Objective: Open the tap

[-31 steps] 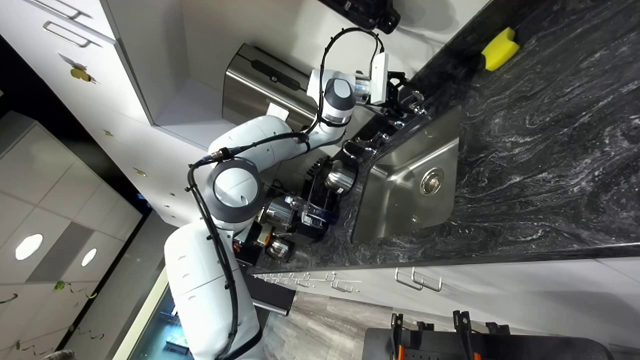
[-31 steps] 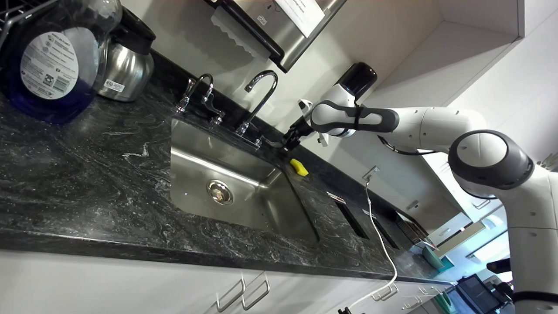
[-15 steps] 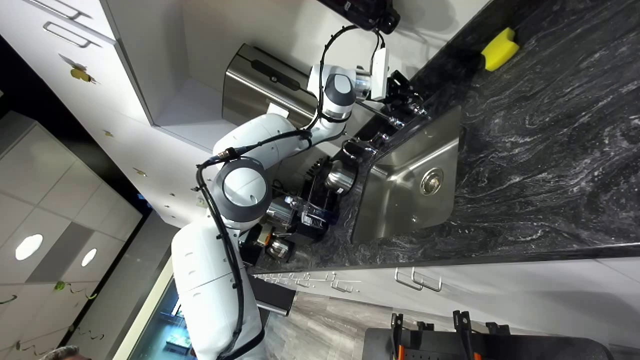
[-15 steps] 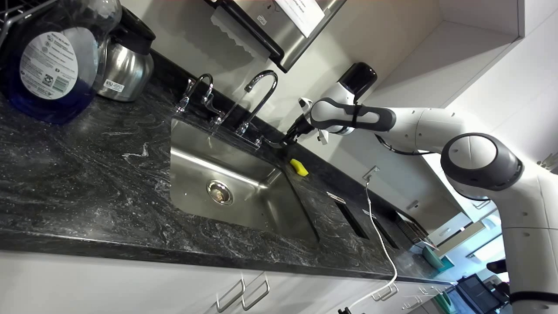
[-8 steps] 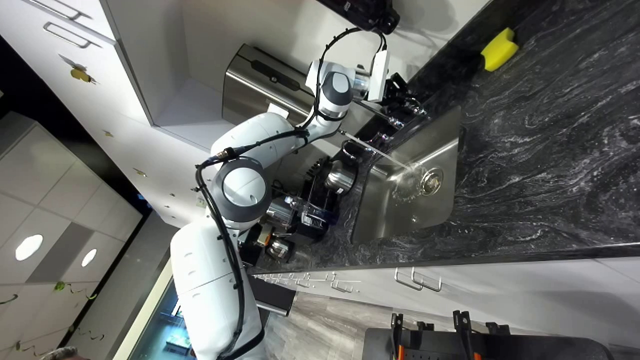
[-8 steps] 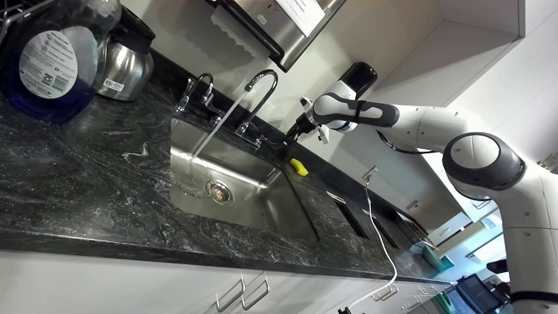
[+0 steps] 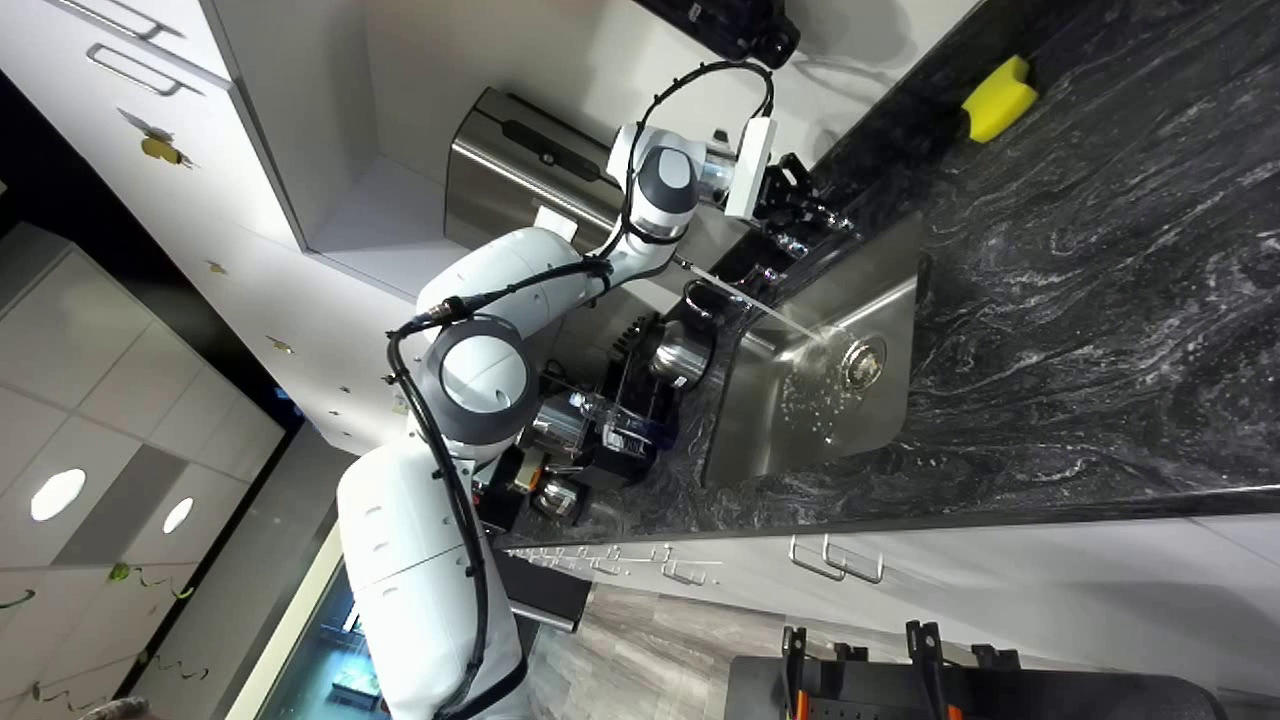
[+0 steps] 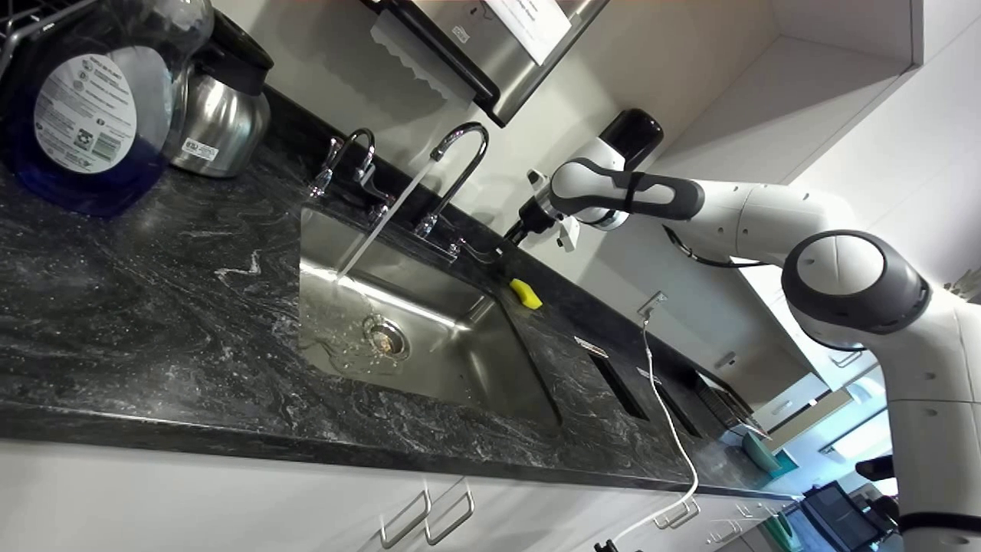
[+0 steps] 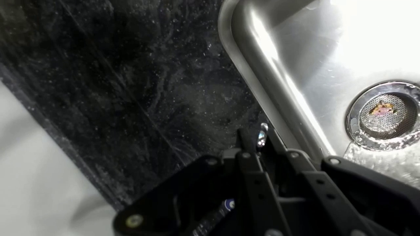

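Observation:
The tap (image 8: 460,184) is a slim chrome gooseneck behind the sink, and a stream of water (image 8: 385,218) runs from its spout into the basin. Its short lever handle (image 8: 475,253) sticks out at the base. In the wrist view the chrome handle (image 9: 262,134) shows between the two fingers of my gripper (image 9: 258,140), which is shut on it. An exterior view has the gripper (image 8: 507,242) angled down at the handle from the wall side. The arm hides part of the spout in an exterior view where the water (image 7: 760,305) also shows.
A steel sink basin (image 8: 490,360) with a drain (image 9: 382,114) lies in front. Close to the handle is a yellow sponge (image 8: 526,294). A smaller faucet (image 8: 371,141), a steel carafe (image 8: 226,126) and a soap bottle (image 8: 84,115) line the back; a towel dispenser (image 8: 490,42) hangs above.
Water now flows from the spout and splashes in the sink; two seconds ago there was none, and one second ago only a trickle. The wrist has tilted slightly at the handle.

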`<state>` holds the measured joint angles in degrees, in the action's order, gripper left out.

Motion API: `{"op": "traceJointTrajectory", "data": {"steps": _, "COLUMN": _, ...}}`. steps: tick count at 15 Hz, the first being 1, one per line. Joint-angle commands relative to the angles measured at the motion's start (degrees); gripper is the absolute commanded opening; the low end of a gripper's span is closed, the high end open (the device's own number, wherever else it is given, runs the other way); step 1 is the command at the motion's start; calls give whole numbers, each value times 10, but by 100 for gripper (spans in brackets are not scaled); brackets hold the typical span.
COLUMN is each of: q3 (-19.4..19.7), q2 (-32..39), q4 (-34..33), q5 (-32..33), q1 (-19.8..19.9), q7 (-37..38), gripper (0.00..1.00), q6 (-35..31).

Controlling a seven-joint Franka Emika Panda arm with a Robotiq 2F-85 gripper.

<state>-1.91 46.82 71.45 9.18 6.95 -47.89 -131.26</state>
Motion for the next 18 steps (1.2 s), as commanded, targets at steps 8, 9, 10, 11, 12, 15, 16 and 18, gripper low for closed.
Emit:
{"op": "traceJointTrajectory", "data": {"steps": 8, "q3": -9, "q2": -35, "q4": 10, "q5": -9, "q1": 3, "q7": -3, "gripper": 55, "q6": 20}}
{"op": "traceJointTrajectory", "data": {"steps": 9, "q3": -10, "q2": -43, "q4": 13, "q5": -10, "q1": 2, "q7": -2, "gripper": 61, "q6": 24}}
{"op": "traceJointTrajectory", "data": {"steps": 10, "q3": -9, "q2": -52, "q4": 16, "q5": -8, "q1": 0, "q7": 2, "gripper": 70, "q6": 34}}
{"op": "traceJointTrajectory", "data": {"steps": 11, "q3": -10, "q2": -61, "q4": 21, "q5": -10, "q1": 1, "q7": 1, "gripper": 78, "q6": 43}}
{"op": "traceJointTrajectory", "data": {"steps": 12, "q3": -6, "q2": -73, "q4": 26, "q5": -7, "q1": -3, "q7": 7, "gripper": 85, "q6": 59}}
{"op": "traceJointTrajectory", "data": {"steps": 15, "q3": -13, "q2": -103, "q4": 39, "q5": -16, "q1": 0, "q7": -4, "gripper": 100, "q6": 111}}
{"op": "traceJointTrajectory", "data": {"steps": 16, "q3": -18, "q2": -112, "q4": 44, "q5": -23, "q1": 2, "q7": -10, "gripper": 100, "q6": 124}}
{"op": "traceJointTrajectory", "data": {"steps": 18, "q3": -21, "q2": -128, "q4": 52, "q5": -31, "q1": 2, "q7": -13, "gripper": 100, "q6": 142}}
